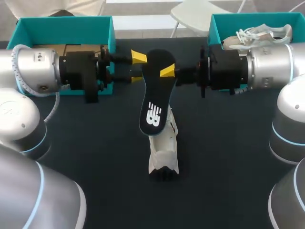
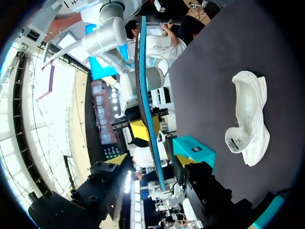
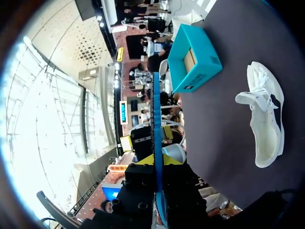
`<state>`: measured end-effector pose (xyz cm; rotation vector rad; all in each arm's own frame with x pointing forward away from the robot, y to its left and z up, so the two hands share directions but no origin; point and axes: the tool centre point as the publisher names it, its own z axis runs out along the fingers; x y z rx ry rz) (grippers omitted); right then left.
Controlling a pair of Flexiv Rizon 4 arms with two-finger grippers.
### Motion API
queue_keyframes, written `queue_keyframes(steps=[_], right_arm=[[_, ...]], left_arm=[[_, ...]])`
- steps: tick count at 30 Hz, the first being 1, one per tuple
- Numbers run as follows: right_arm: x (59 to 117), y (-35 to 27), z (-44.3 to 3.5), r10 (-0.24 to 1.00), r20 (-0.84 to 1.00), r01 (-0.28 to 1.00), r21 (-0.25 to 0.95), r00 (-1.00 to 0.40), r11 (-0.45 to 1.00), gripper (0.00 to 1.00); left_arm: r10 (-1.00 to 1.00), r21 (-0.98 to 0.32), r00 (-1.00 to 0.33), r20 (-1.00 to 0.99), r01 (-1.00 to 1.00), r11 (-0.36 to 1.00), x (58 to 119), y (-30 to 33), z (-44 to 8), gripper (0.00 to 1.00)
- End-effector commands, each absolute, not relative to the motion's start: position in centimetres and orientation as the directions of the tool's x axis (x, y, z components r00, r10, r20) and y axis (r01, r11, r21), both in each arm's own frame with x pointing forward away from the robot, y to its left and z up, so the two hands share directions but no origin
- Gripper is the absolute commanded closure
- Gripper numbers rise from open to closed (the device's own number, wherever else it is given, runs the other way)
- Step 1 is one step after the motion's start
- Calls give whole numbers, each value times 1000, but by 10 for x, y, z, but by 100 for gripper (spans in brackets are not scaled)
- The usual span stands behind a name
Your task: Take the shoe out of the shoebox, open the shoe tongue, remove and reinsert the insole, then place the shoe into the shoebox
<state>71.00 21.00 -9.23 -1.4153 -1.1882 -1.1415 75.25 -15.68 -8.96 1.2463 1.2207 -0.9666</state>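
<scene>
Insole point(image 1: 155, 95) ×1, black, in air over worktop point(image 1: 228, 157), long axis far-to-near. R fingers point(image 1: 167, 71) clamped on far end; L fingers point(image 1: 139, 57) apart, insole edge between them. Shoe point(image 1: 164, 148) under near end, roughly parallel, on worktop. Shoes ×2, 2nd shoe point(image 1: 262, 34) in R box point(image 1: 219, 21). Boxes ×2, incl. L box point(image 1: 62, 24).

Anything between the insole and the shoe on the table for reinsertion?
Nothing visible. The insole hangs in the air, clamped by the right gripper. The left gripper has open fingers on either side of the insole's far edge. The shoe lies on the table just below the insole's lower end, with no object between them.
</scene>
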Motion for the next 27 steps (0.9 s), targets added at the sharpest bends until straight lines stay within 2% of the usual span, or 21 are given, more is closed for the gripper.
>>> queue_keyframes(steps=[1, 17, 21, 22, 23, 27], right_arm=[[713, 219, -92, 132, 986, 992, -88, 101, -95, 100], [714, 218, -93, 130, 987, 993, -86, 97, -86, 100], [713, 218, -94, 130, 987, 993, -86, 97, -85, 100], [713, 218, -93, 129, 987, 993, -86, 96, -84, 100], [713, 218, -93, 129, 987, 993, -86, 96, -83, 100], [713, 218, -94, 127, 987, 993, -87, 97, -82, 100]], left_arm=[[87, 151, 142, -986, 982, 115, 761, -171, -91, 52], [45, 111, 106, -993, 988, 106, 758, -186, -96, 61], [42, 108, 104, -994, 988, 110, 758, -188, -97, 71], [42, 108, 104, -994, 988, 111, 758, -188, -97, 76], [40, 107, 103, -994, 988, 112, 758, -189, -97, 85], [34, 100, 97, -995, 989, 110, 757, -191, -98, 90]])
